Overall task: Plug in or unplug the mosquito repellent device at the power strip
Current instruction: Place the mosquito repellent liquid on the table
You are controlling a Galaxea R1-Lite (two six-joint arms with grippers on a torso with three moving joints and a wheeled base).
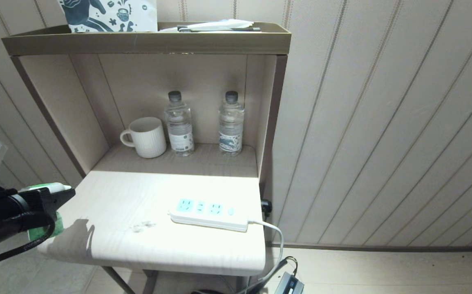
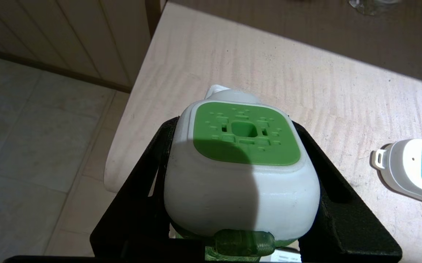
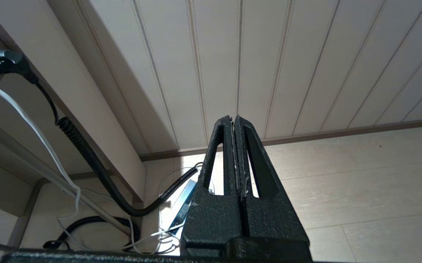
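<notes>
A pale wood-grain tabletop (image 1: 137,212) stands against a striped panelled wall, with an open shelf recess behind it and a tray-like top shelf (image 1: 146,41) above. The left pincer (image 1: 62,195), black, sits at the tabletop's left edge, clamped on the mosquito repellent device (image 1: 43,188), its fingers (image 2: 148,175) pressed against both sides of the white head. In the left wrist view the device (image 2: 240,164) shows a bright green square top with small vent slots, and a bit of translucent green bottle shows below the white head. The device is held over the tabletop's left edge, well apart from the power strip (image 1: 209,212). The power strip, a white bar with light-blue socket faces, lies near the tabletop's front right corner, with nothing plugged into it; its white cord (image 1: 274,232) drops over the right edge toward the floor. In the recess behind, a white ribbed mug (image 1: 146,136) stands at the left, with two clear water bottles (image 1: 178,124) beside it, upright along the back wall. The right pincer (image 3: 234,124) is out of the head view; its own camera shows it fully closed and empty, pointing toward the wall and floor to the right of the furniture, near a black coiled cable (image 3: 86,153).
</notes>
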